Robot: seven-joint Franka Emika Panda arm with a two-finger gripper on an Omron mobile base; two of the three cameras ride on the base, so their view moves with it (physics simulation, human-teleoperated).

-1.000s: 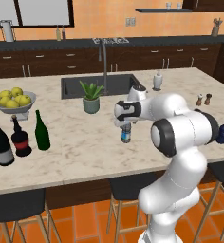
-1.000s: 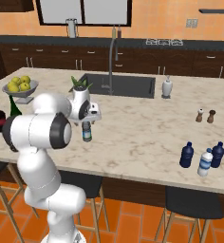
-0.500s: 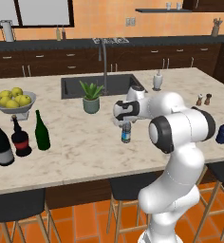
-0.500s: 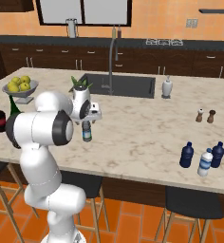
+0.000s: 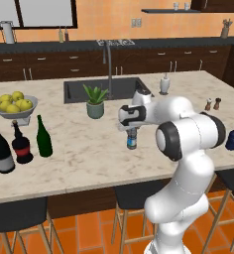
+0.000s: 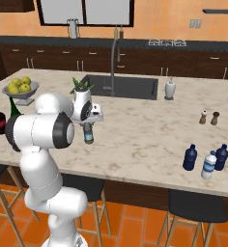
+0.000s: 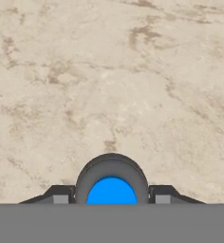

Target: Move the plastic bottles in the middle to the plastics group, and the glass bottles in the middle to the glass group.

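Jaws clenched on the small clear bottle, near the plant.

The gripper [image 5: 132,132] holds the clear bottle [image 5: 132,139] by its top; it stands on the table [image 5: 79,158] just in front of the potted plant [image 5: 95,101], to its right. If the grip sits too high on the blue cap [image 7: 111,191], the bottle may swing or slip when lifted. The right base view shows the plastics group [image 6: 206,160] far from the plant; the left base view shows the glass group [image 5: 10,149].

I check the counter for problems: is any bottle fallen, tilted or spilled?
No. The clear bottle stands upright with the gripper shut on it, and the other bottles stand upright too. Nothing spilled.
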